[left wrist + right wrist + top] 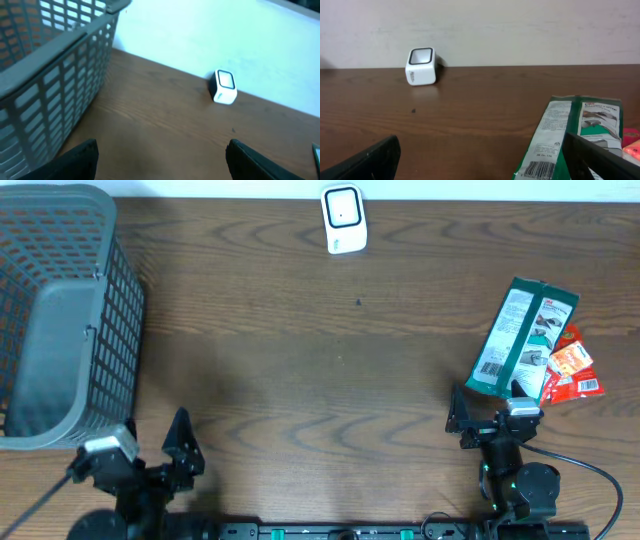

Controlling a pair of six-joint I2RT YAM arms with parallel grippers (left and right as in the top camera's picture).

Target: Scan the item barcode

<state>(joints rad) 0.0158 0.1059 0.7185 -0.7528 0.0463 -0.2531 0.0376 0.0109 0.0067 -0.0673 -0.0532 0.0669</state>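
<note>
You've got the right end effector (pixel 487 408) spread apart, empty, at the barcode end of the green packet (pixel 525 340). The left end effector (pixel 150 445) is apart too, well left of it.

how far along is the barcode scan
Nothing done: the green packet lies flat on the table beside a red packet. The left claw and right claw are open and empty, the right just short of it. Left: lift it, show its barcode to the white scanner.

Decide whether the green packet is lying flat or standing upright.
Lying flat: the overhead view shows the green packet stretched full-length on the table, with its barcode facing up.
</note>
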